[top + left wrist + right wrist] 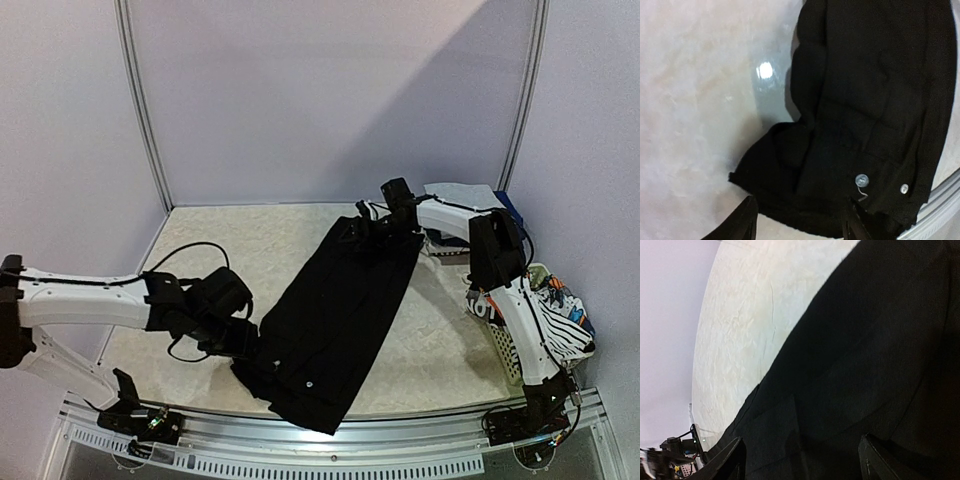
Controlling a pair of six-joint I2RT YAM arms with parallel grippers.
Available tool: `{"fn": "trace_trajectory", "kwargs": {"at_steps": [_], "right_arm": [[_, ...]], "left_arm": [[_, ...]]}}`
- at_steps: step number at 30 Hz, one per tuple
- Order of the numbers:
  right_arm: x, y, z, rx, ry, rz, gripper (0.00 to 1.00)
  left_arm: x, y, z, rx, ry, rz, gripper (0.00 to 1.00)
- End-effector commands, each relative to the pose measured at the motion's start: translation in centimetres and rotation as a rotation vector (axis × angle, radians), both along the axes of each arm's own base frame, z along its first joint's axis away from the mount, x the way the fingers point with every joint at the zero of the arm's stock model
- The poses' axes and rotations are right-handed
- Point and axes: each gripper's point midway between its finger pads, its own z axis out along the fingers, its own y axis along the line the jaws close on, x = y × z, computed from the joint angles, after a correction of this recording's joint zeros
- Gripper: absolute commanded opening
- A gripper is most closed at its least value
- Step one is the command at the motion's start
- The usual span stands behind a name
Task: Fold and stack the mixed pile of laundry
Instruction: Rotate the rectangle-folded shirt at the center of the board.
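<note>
A long black garment (pixel 330 320) lies spread diagonally on the table, from the far middle to the near edge. My left gripper (pixel 245 345) is open at its near left corner. In the left wrist view (pixel 801 215) the fingers (pixel 747 222) stand wide apart over the cloth's hem (pixel 790 200), next to two white buttons (pixel 861 179). My right gripper (pixel 365 228) is open at the garment's far end. In the right wrist view (pixel 802 450) its fingers (pixel 730 460) stand spread over flat black cloth (pixel 865 365). Neither gripper holds anything.
A white lattice basket (pixel 505 345) stands at the right edge with an orange-black-white printed piece (pixel 555 315) hanging out of it. Folded grey (pixel 460 195) and navy blue (pixel 512 208) pieces lie at the back right. A metal rail (pixel 400 415) runs along the table's near edge.
</note>
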Motion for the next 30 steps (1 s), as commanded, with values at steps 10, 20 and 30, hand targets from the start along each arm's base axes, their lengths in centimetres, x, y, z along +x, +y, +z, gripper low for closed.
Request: {"fn": "trace_trajectory", "kwargs": {"at_steps": [10,20,30], "right_arm": [[-4.3,-1.0,9.2,-0.139,-0.13,0.047,0.85],[-11.2,-10.6,7.5,-0.365,-0.172,-0.212,0.98],[-14.4,-13.4,1.6,-0.438,-0.063,-0.287,0.86]], "left_arm": [[10.5,-4.1,7.4,0.099,-0.321,-0.264,0.69],[19.6,-7.2,1.8,0.079,-0.18,-0.366,0.6],[22.3,-7.9,-3.2,0.052,-0.067,-0.369,0.51]]}}
